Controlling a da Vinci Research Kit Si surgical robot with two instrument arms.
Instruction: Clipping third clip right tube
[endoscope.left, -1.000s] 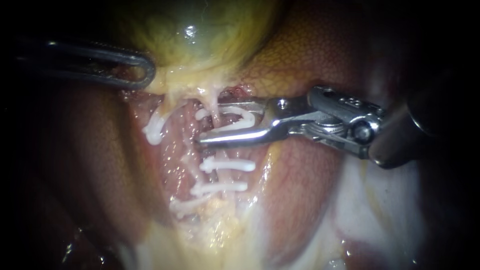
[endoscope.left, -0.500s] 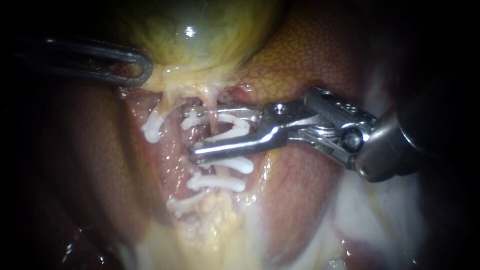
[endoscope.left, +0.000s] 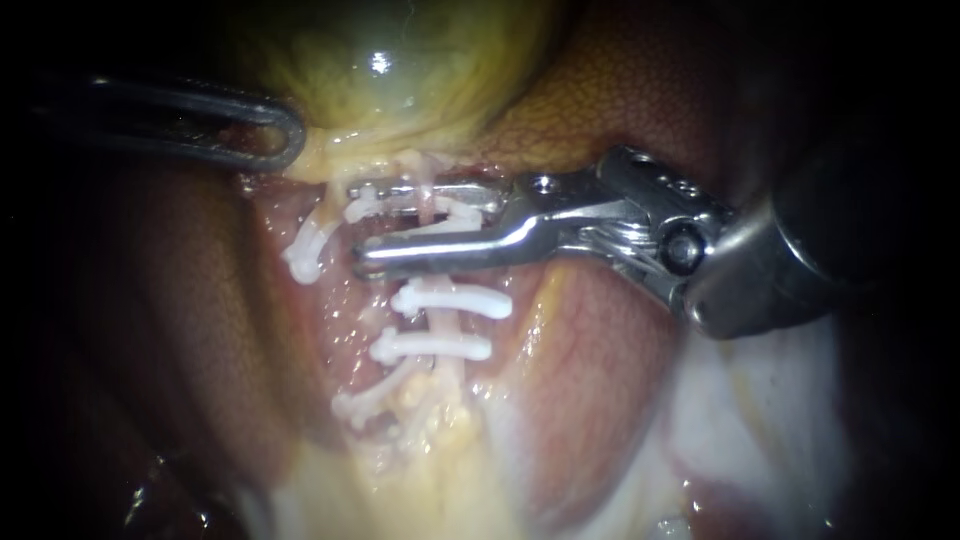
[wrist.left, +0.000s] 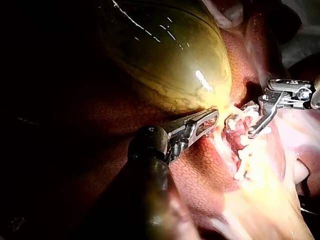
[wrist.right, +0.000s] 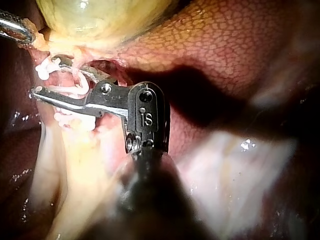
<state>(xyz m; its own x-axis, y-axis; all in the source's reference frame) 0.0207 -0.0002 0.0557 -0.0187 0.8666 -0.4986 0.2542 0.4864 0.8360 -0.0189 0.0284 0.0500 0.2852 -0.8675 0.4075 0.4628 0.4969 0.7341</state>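
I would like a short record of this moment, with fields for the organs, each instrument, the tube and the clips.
gallbladder: greenish-yellow, at the top of the endoscope view
liver: reddish, around the field
left instrument: tip at the lower edge of the gallbladder
right instrument: jaws hold the new clip, not closed, astride the tube
placed clips: two white ones across the tube below the jaws; others lie further left
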